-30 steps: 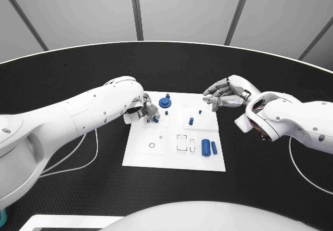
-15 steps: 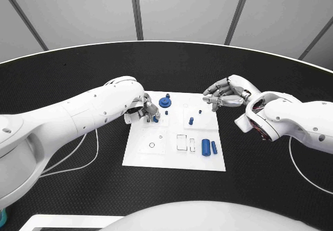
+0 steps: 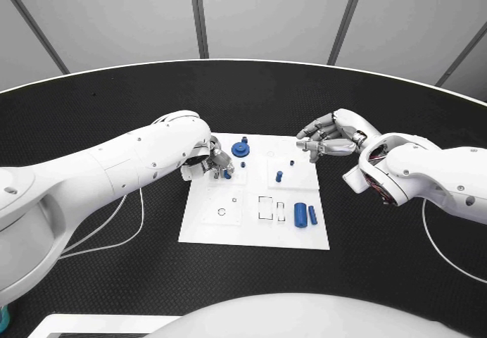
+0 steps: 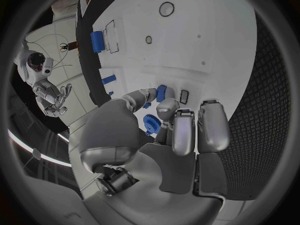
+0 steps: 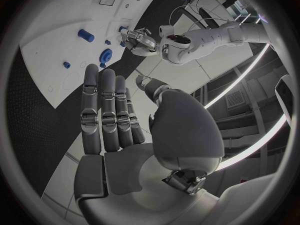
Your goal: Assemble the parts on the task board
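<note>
Head view: left hand (image 3: 211,163) pinches a small blue part (image 3: 227,175) over the task board (image 3: 254,236); right hand (image 3: 330,139) hovers slightly open, empty.

The bench (image 3: 122,274) carries a black, matt covering with a fine woven, rough texture. The task board (image 3: 254,236) is a smooth, matt white plate. The parts (image 3: 300,214) appear as smooth blue plastic. Each robot hand (image 3: 326,141) has a silver, satin metallic finish; the arm shells (image 3: 122,165) are glossy white plastic.

One task board (image 3: 254,236), about seven blue parts (image 3: 300,214), two hands (image 3: 330,139)
</note>
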Motion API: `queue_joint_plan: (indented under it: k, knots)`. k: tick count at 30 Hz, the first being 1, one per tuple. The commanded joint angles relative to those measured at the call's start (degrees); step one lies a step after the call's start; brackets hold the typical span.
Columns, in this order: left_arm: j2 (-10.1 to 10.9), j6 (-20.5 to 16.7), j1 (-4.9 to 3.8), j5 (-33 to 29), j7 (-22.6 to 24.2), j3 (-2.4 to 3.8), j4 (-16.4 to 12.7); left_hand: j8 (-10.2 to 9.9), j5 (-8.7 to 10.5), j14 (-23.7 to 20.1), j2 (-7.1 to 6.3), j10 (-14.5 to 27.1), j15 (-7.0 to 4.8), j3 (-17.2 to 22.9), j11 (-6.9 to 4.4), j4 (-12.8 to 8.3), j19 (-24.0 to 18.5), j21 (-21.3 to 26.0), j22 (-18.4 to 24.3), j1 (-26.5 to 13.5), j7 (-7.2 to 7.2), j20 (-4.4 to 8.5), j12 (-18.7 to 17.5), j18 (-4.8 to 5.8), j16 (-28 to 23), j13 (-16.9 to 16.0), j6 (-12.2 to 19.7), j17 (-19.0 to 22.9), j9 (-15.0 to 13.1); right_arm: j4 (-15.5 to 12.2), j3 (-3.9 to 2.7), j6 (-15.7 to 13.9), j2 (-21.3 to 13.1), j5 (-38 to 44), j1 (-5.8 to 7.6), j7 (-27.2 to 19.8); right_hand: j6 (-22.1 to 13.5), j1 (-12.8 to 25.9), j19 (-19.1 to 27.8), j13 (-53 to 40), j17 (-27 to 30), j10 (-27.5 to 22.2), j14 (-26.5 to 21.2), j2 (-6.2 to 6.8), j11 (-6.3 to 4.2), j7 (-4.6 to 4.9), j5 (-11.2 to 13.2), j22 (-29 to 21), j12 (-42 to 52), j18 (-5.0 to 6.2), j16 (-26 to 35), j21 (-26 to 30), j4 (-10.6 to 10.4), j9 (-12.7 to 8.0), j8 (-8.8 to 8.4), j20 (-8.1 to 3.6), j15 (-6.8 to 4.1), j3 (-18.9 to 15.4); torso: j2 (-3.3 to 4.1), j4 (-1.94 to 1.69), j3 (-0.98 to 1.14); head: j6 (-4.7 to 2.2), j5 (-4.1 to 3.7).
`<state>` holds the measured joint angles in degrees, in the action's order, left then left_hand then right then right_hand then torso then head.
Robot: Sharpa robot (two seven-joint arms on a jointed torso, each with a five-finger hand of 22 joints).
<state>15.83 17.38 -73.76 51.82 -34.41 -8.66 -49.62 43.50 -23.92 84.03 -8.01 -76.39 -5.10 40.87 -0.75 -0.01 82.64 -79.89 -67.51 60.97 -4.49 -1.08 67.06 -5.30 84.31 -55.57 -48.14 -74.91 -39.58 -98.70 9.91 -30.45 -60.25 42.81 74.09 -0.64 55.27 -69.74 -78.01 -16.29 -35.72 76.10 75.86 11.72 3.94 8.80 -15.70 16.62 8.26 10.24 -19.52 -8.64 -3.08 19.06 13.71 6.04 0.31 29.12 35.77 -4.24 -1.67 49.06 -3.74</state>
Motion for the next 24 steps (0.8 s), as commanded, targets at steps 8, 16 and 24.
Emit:
queue_joint_plan:
  k: [8,16,24]
  knots:
    - [-0.2,-0.4,0.0,-0.1,-0.1,0.0,0.3,-0.8,3.76,2.9,0.26,-1.9,-0.65,-0.4,-1.78,0.3,0.0,-0.2,-0.3,-0.2,2.85,0.5,0.2,1.08,0.3,0.0,-3.3,-1.7,0.5,0.0,0.0,0.0,0.0,0.0,0.0,0.0,-0.3,0.2,-0.1,-0.1,0.0,-0.3,-0.5,0.22,0.09,-0.01,-0.2,-0.1,0.4,0.15,0.0,0.0,-0.3,0.0,0.07,0.05,0.06,0.1,-0.01,-0.03,-0.05,0.07,-0.14]
    - [-0.3,-0.4,0.0,-0.3,-0.2,0.0,0.5,-0.9,4.75,2.9,0.05,-1.9,-0.7,-1.2,-1.83,1.2,0.1,-0.2,-0.3,-0.7,2.92,0.54,0.2,1.08,0.3,0.1,-3.6,-1.7,0.7,0.0,0.0,0.0,0.0,0.0,0.0,0.0,-0.3,0.2,-0.1,-0.1,0.0,-0.3,-0.5,0.22,0.09,-0.01,-0.2,-0.1,0.4,0.15,0.0,0.0,-0.3,0.0,0.07,0.05,0.06,0.1,-0.03,-0.05,-0.06,0.17,-0.22]
    - [-0.4,-0.2,0.0,-0.5,-0.3,0.0,0.8,-1.1,5.7,2.9,-0.25,-1.9,-0.77,-2.8,-1.91,2.6,0.1,-0.2,-0.4,-1.5,3.04,0.61,0.3,1.1,0.3,0.0,-4.0,-1.7,1.0,0.0,0.0,0.0,0.0,0.0,0.0,0.0,-0.4,0.2,0.0,-0.2,-0.2,-0.4,-0.5,0.28,0.11,0.01,-0.3,-0.1,0.4,0.15,0.0,0.0,-0.4,0.0,0.06,0.05,0.08,0.1,-0.06,0.0,-0.05,0.21,-0.22]
